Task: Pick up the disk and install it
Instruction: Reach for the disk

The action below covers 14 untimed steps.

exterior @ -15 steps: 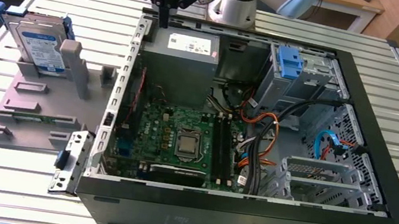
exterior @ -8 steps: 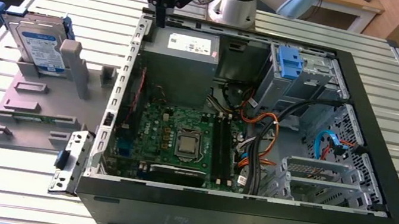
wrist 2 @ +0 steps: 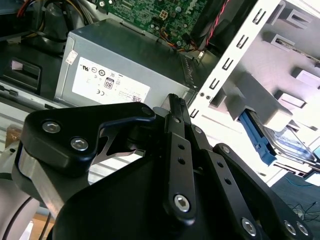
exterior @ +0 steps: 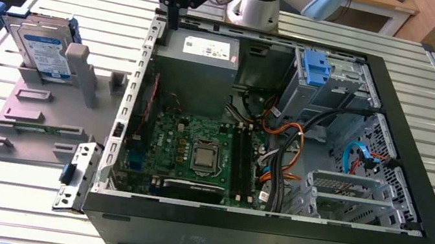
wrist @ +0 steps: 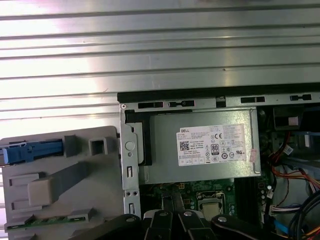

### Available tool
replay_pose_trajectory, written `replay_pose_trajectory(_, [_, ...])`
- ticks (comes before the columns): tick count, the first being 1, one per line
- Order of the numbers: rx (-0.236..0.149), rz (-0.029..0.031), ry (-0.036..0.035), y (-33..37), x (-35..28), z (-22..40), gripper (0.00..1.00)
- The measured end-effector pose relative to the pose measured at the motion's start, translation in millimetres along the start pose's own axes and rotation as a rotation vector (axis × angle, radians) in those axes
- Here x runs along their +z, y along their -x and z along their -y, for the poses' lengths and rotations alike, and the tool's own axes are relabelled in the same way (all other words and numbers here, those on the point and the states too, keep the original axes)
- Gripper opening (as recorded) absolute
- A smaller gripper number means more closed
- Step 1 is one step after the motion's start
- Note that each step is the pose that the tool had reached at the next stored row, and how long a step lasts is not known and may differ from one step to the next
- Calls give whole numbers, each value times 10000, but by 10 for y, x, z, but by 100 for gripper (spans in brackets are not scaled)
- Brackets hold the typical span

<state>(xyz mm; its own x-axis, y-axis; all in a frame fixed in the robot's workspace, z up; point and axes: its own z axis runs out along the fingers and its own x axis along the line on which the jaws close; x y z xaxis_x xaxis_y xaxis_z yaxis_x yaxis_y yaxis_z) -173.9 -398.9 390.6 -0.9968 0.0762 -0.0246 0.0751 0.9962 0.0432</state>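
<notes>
Tool (exterior: 170,21) is pinched narrow and empty over the case's (exterior: 270,232) rear edge. Your disk (exterior: 43,50) stands upright in the grey holder (exterior: 42,124), well apart.

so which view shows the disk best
The exterior view: the disk stands upright in the grey holder, label and blue rails in plain sight. The second wrist view catches a slice of it behind the holder's post; the first wrist view sees it edge-on, mostly a blue rail.
</notes>
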Motion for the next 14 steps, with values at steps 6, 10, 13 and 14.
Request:
replay_pose_trajectory(6, [0,0,0,-11,0,1,11])
replay_pose_trajectory(10, [0,0,0,-20,0,1,11])
replay_pose_trajectory(13, [0,0,0,-30,0,2,11])
replay_pose_trajectory(14, [-1,0,-1,-32,-1,2,11])
